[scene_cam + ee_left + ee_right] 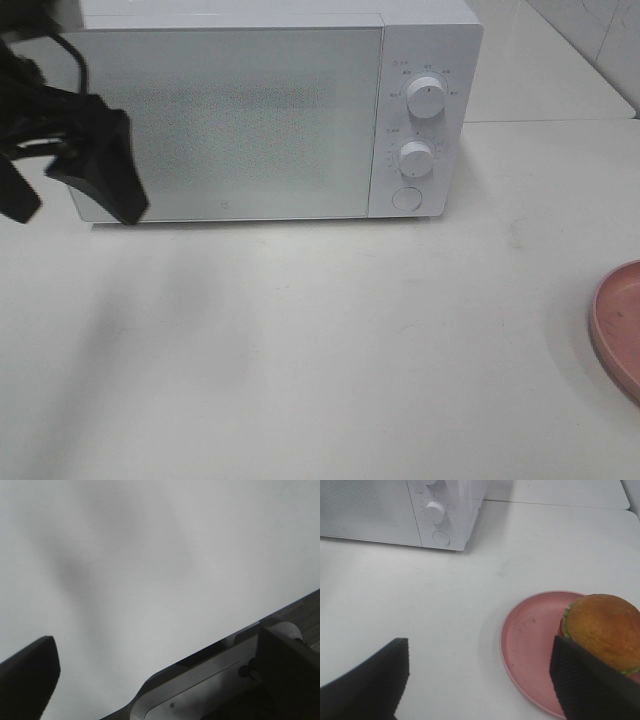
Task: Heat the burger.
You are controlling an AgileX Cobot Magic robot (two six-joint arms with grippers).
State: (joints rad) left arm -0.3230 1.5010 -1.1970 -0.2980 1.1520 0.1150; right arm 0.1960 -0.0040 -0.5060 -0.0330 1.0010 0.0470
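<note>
burger waiting on its plate, microwave door closed, both grippers empty

the burger (603, 630) sits on the pink plate (530, 645), toward the plate's far side from the microwave (270, 110), on the tabletop (320, 340). my right gripper (480, 680) hovers over the plate's near edge with its jaws apart, holding nothing. my left gripper (95, 165) is by the door's edge farthest from the dials, jaws apart, gripping nothing. i judge the burger light, soft and stacked, its glossy bun slippery; i'd take it gently by the sides, low across the layers, or carry the stiff plate by its rim.
</note>
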